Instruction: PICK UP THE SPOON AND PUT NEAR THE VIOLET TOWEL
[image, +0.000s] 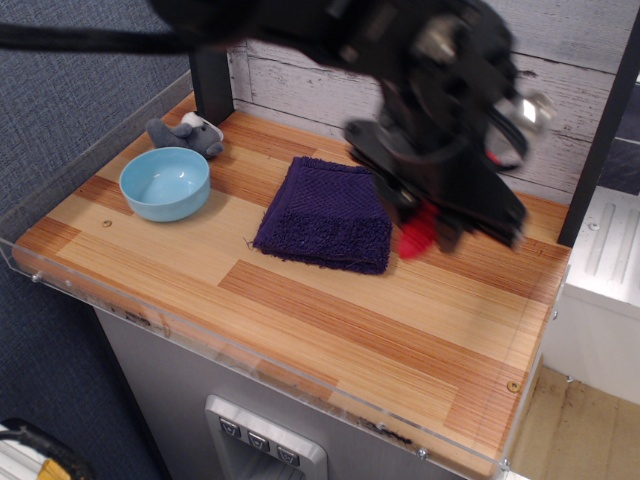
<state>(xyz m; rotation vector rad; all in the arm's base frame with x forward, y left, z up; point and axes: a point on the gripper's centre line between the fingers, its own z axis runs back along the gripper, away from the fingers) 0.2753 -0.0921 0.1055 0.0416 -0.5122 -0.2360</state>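
Note:
The violet towel (327, 214) lies folded on the wooden table, near the middle. My gripper (430, 222) hangs just to the right of the towel, above the tabletop, blurred by motion. It is shut on the spoon (418, 236), of which the red handle end shows, pointing down and left below the fingers. The spoon's silver bowl sticks out behind the gripper, at its upper right. The red end hovers beside the towel's right edge, and I cannot tell whether it touches the wood.
A light blue bowl (165, 183) sits at the left of the table, with a small grey plush toy (185, 133) behind it. A clear acrylic rim (90, 290) runs along the table edges. A plank wall stands at the back and a black post (598, 130) at the right.

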